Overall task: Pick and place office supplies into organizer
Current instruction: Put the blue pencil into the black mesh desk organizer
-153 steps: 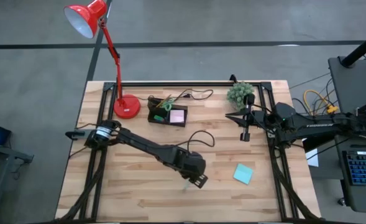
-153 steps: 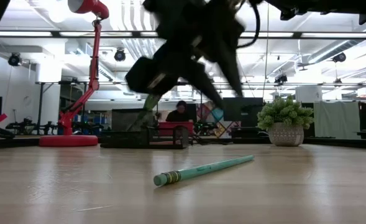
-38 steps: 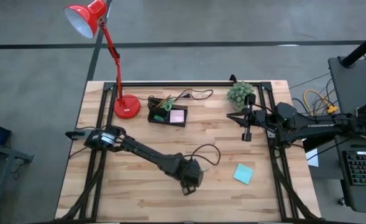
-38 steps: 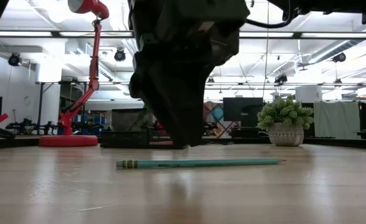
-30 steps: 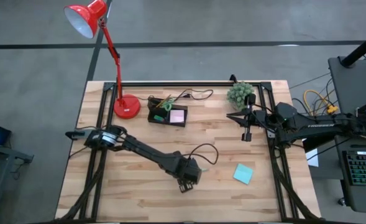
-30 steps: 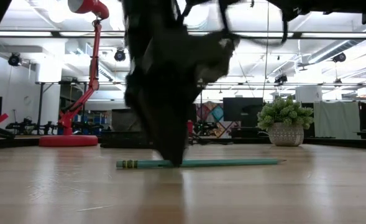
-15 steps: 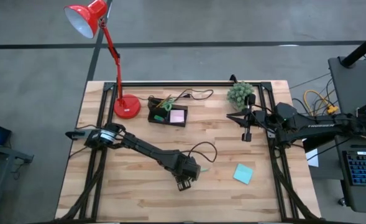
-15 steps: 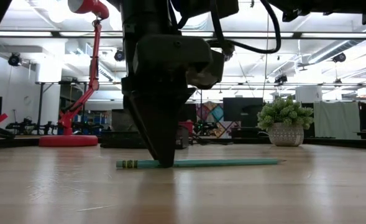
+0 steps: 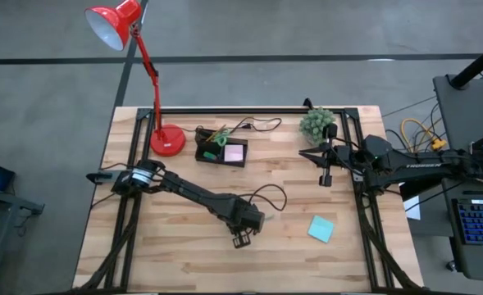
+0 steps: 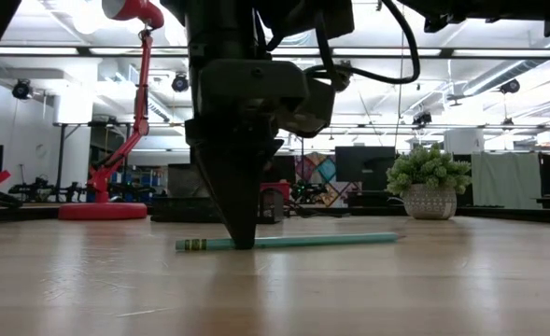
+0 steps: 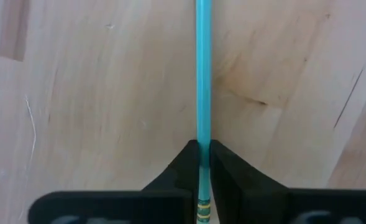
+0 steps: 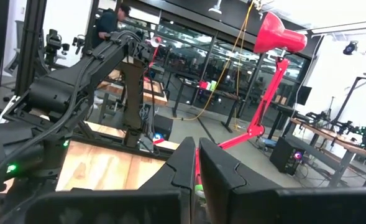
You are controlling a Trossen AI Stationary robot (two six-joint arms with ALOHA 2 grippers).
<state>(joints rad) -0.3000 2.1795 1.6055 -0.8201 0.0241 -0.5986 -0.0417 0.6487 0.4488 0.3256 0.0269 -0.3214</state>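
Observation:
A thin green pencil (image 10: 312,241) lies on the wooden table near its front edge. My left gripper (image 10: 240,245) stands over it, fingers pointing down and shut on it; the left wrist view shows the pencil (image 11: 203,74) running away from the fingertips (image 11: 203,155). The black organizer (image 9: 221,147) at the far side holds a pink pad (image 9: 234,152) and green scissors (image 9: 216,135). A teal sticky pad (image 9: 321,229) lies flat at the front right. My right gripper (image 9: 324,176) waits shut and empty at the right, raised off the table. My left gripper pinches the pencil's shaft near its eraser end (image 11: 203,147) between its two fingers. The fingers come from above, pointing down, and lie across the pencil. The pencil lies about level along the table top, its yellow band (image 10: 192,245) sticking out past the fingers.
A red lamp's base (image 9: 167,141) stands left of the organizer. A small potted plant (image 9: 316,123) stands at the far right. A black cable (image 9: 267,195) loops over the table behind my left gripper. Bare wood lies between the pencil and the organizer.
My left gripper has shifted a little toward the table's left edge and come down onto the pencil near its eraser end. The pencil's eraser end has swung a little, while the pointed end has stayed about in place.

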